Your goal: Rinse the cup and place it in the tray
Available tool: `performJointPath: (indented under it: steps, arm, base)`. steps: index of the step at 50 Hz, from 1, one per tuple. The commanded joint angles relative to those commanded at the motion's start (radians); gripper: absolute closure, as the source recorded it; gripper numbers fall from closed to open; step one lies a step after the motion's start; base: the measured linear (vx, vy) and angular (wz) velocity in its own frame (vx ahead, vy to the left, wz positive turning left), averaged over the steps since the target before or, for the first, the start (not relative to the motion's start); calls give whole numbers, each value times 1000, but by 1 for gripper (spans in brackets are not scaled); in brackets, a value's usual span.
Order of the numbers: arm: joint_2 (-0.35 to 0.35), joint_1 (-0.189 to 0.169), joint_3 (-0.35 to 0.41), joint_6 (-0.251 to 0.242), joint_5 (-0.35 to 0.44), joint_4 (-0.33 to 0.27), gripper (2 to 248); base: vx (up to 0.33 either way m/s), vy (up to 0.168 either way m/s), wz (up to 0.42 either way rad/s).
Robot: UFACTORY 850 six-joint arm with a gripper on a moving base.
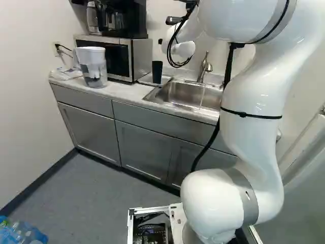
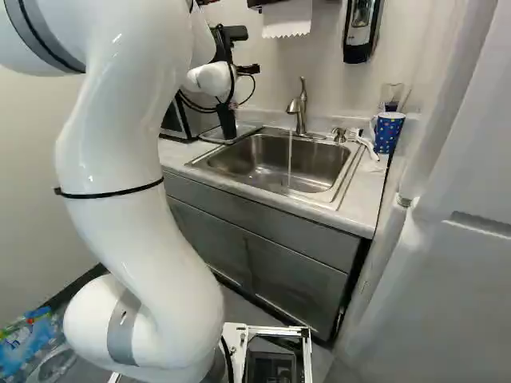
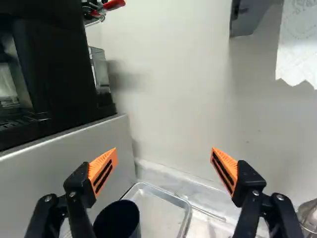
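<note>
Evidently at the placing stage: the black cup (image 1: 157,72) stands upright on the tray (image 3: 185,218), toward its microwave side; whether its base lies wholly inside the rim cannot be told. The tool (image 3: 164,151) is spread wide, its orange pads (image 3: 102,171) well apart with nothing pinched between them; in the wrist view the cup appears below and to one side of the gap. Water (image 2: 290,159) runs from the faucet (image 2: 299,108) into the sink (image 2: 271,159). Taken together, the running water and the ungripped cup suggest that rinsing is complete and the cup released, though no droplets on it can be made out to confirm this. A patterned cup (image 2: 389,132) stands on the table (image 2: 363,199) across the sink. The next move presumably calls for a slow retreat, fingers kept wide, clear of the cup's rim and the microwave (image 1: 119,57); a sideways brush could tip the cup.
</note>
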Motion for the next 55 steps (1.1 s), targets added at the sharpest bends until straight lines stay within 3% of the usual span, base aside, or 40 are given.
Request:
performJointPath:
  steps: [55]
  arm:
    - [-12,-105,-14,0,0,0,3]
  base:
    - [0,0,0]
